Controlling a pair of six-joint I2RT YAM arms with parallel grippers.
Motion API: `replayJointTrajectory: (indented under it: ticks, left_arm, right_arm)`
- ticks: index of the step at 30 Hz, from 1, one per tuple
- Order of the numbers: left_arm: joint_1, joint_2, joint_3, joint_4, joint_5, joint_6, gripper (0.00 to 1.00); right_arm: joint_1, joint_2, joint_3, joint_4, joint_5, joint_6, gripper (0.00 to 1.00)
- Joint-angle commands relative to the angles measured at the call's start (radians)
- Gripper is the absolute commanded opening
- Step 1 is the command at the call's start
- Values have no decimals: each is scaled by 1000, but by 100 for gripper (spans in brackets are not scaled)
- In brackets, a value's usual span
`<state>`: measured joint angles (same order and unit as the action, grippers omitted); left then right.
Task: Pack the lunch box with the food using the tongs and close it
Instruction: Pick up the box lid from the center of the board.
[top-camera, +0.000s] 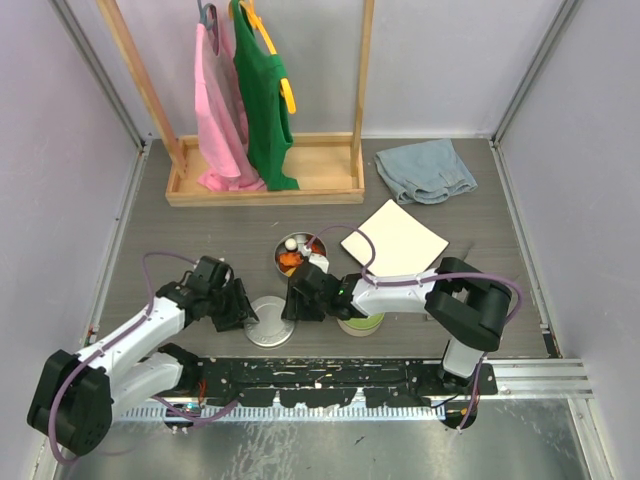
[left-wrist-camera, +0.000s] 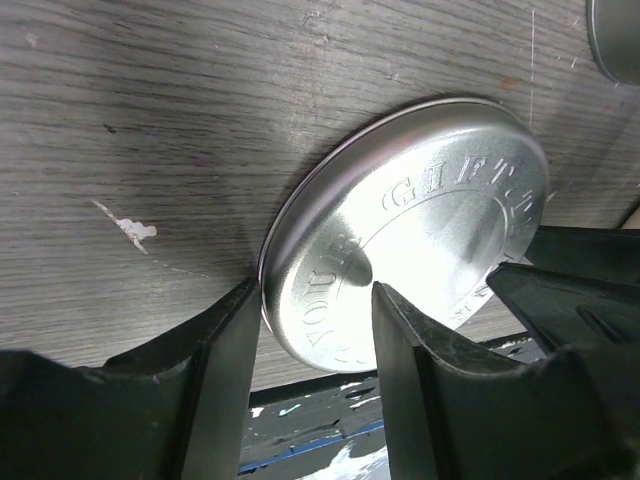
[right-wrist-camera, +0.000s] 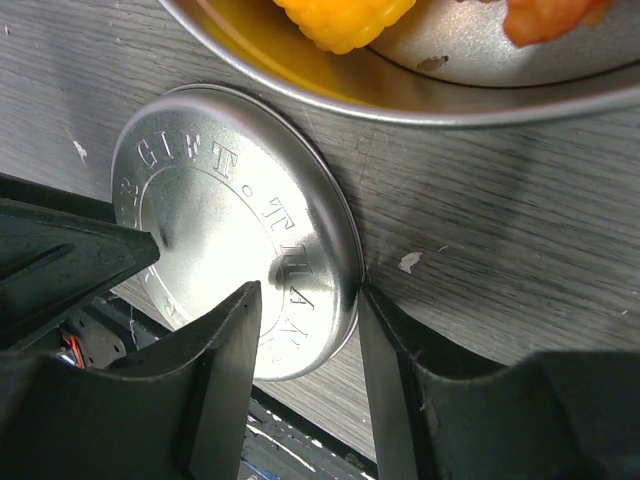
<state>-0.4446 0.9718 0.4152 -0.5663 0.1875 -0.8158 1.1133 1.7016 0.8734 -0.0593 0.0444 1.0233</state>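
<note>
The flat steel lid (top-camera: 269, 322) of the lunch box lies near the table's front edge. My left gripper (top-camera: 243, 308) stands open at its left rim. One finger (left-wrist-camera: 225, 370) is outside the rim and the other rests on the lid's (left-wrist-camera: 430, 210) top. My right gripper (top-camera: 297, 303) stands open at the opposite rim, straddling the lid (right-wrist-camera: 220, 190) the same way. Behind it, an open steel tin (top-camera: 281, 262) holds the food (top-camera: 300, 255), yellow (right-wrist-camera: 345, 18) and orange chunks. A tin with a lime-green lid (top-camera: 360, 322) sits under the right arm. The tongs lie at the right, partly hidden under the right arm.
A white square plate (top-camera: 393, 240) lies at the right of the open tin. Folded denim cloth (top-camera: 425, 170) is at the back right. A wooden rack (top-camera: 265, 185) with pink and green garments stands at the back. A black rail (top-camera: 330, 372) runs along the front edge.
</note>
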Motion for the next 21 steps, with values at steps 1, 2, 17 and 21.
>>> replayJointTrajectory:
  ticks: [1,2,17,21]
  left_arm:
    - [-5,41,6,18,36,46,47]
    - [-6,49,9,19,39,50,45]
    - [-5,-32,76,-5,66,24,27]
    - [-6,-56,93,-19,66,17,26]
  right_arm:
    - [10,21,7,21,18,8,48]
    - [11,18,0,31,18,12,47]
    - [11,-62,1,95,-9,17,34]
    - [11,-83,13,84,-3,22,32]
